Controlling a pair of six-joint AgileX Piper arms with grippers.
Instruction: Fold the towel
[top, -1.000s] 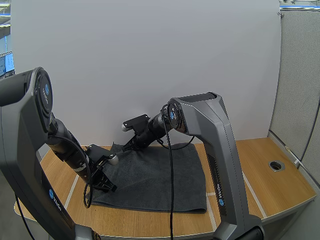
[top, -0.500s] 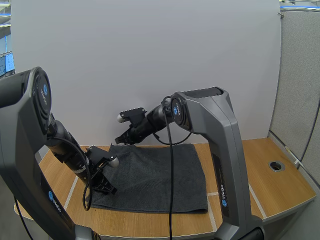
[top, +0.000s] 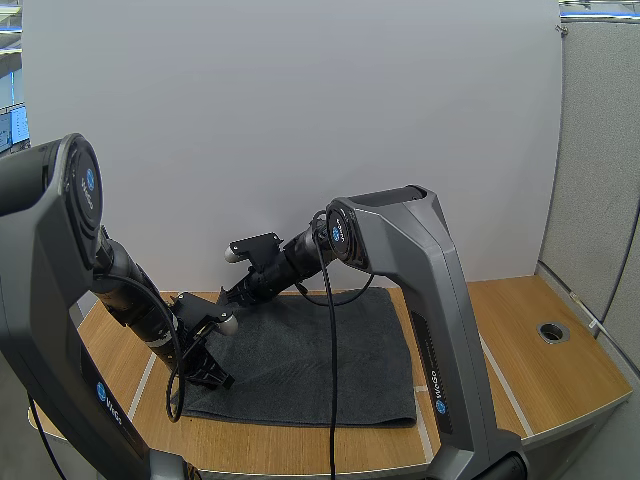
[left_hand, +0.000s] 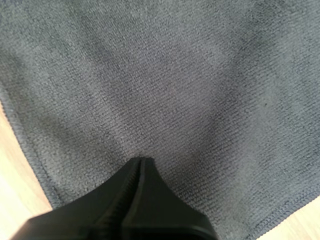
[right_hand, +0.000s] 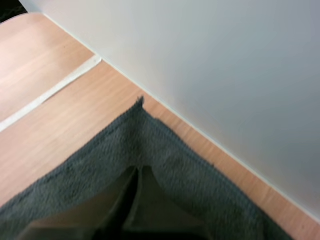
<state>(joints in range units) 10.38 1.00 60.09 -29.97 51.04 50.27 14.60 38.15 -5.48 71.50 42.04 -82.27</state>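
Note:
A dark grey towel (top: 320, 350) lies spread flat on the wooden table (top: 540, 375). My left gripper (top: 218, 380) sits low at the towel's near left corner. In the left wrist view its fingers form one dark wedge (left_hand: 142, 160) pressed into the towel (left_hand: 175, 75), with faint creases running to the tip. My right gripper (top: 228, 296) reaches to the towel's far left corner by the white wall. In the right wrist view its fingers (right_hand: 139, 169) lie together with the towel (right_hand: 150, 140) bunched around them, and the corner tip pokes out just ahead.
A white wall panel (top: 300, 120) stands right behind the towel's far edge. A round cable hole (top: 552, 330) sits in the table at the right. Pale tape lines (top: 145, 380) run along the wood to the left of the towel.
My right gripper rose and swung left half a second ago, then dropped to the towel's far left corner. The left gripper has stayed at the near left corner.

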